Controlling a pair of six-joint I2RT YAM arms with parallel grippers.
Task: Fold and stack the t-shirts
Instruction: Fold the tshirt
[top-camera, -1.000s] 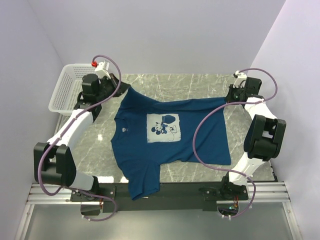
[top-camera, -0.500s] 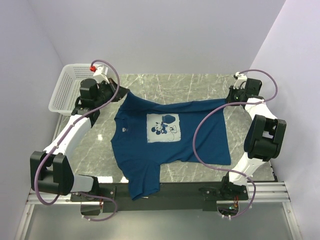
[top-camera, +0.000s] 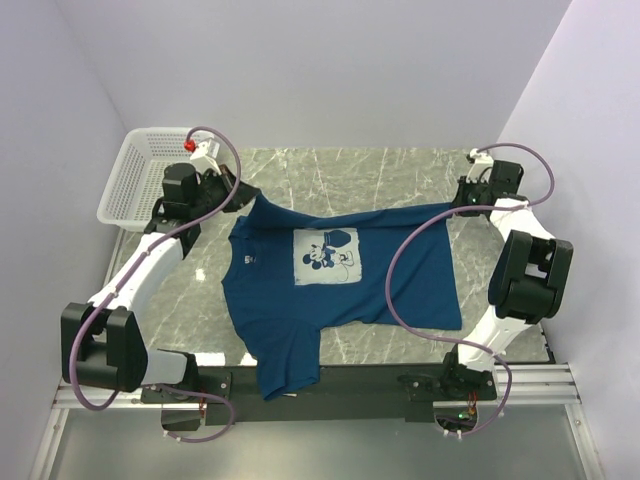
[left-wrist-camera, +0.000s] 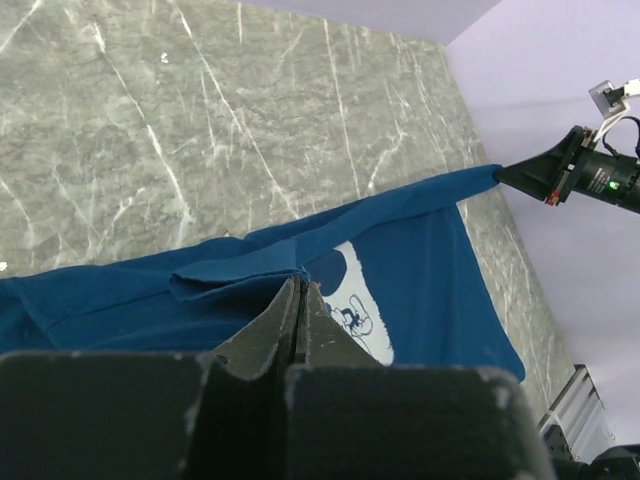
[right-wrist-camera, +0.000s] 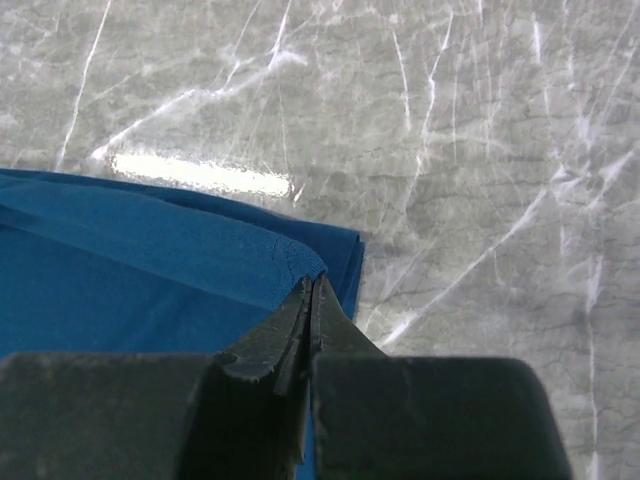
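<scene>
A navy-blue t-shirt (top-camera: 340, 285) with a pale square cartoon print (top-camera: 327, 255) lies spread on the marble table, one sleeve hanging over the near edge. My left gripper (top-camera: 247, 192) is shut on the shirt's far left sleeve. My right gripper (top-camera: 452, 203) is shut on its far right corner. The far edge is stretched between them, lifted off the table. In the left wrist view the closed jaws pinch a fold of blue cloth (left-wrist-camera: 240, 265). In the right wrist view the closed jaws pinch the hemmed corner (right-wrist-camera: 290, 262).
A white mesh basket (top-camera: 140, 175) stands at the far left corner, just behind my left arm. Bare marble table (top-camera: 350, 170) stretches behind the shirt. A black rail (top-camera: 370, 380) runs along the near edge. Purple walls close in on three sides.
Both grippers still hold the shirt's far edge, which looks about the same. The left arm moved a little toward the near edge of the table. Both grips are unchanged.
</scene>
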